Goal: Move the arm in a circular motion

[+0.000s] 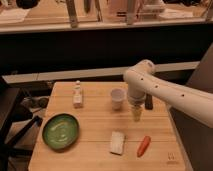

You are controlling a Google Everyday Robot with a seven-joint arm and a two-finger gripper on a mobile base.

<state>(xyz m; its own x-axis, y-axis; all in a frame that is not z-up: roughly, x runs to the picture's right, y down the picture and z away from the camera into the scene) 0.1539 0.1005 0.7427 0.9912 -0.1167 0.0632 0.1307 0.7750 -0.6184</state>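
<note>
Camera view: the arm (165, 90) reaches in from the right, elbow bent, its tool (136, 113) pointing straight down over the tabletop (95, 125), just right of the white cup (117, 98), above the carrot (143, 145).

Glossy white arm (170, 92), thick rounded tubular segments, small dark dots, narrow pale yellowish pincer (136, 114) over table

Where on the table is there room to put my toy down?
The widest bare patch is mid-table, between the green bowl, the small bottle and the white sponge. The front left corner is also free. It is crowded on the right: the arm hangs its gripper beside the white cup, above the carrot.
</note>
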